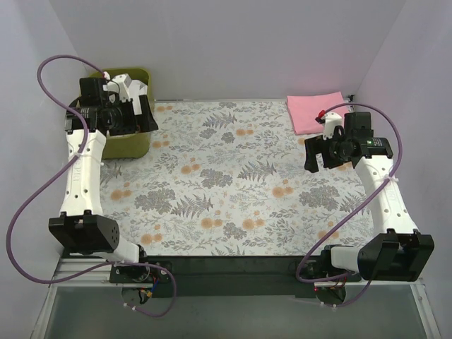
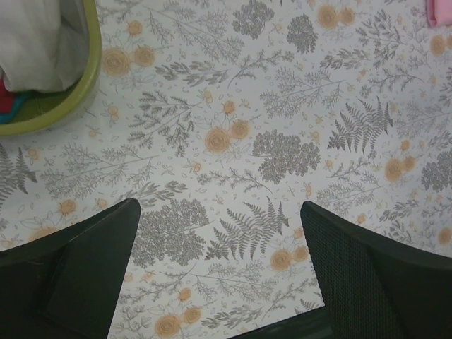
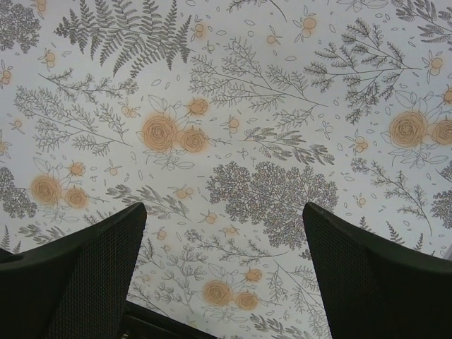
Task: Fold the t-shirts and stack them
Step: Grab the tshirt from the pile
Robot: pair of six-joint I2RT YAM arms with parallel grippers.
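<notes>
The floral sheet [image 1: 233, 176] covers the table. At its far left stands the tub [image 1: 134, 145], holding a crumpled white shirt [image 2: 35, 42] over a sliver of what seems a red shirt [image 2: 7, 99]. A pink shirt [image 1: 314, 111] lies folded at the far right corner. The left gripper [image 2: 219, 208] hangs by the tub, the right gripper [image 3: 222, 208] near the pink shirt; both gape wide and hold nothing. The shirts look light, limp and likely to bunch, so pinching the white one at a raised fold seems best.

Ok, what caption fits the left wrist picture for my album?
Open left claw hovering over the flowery sheet, green tub holding a white t-shirt at top left.
</notes>
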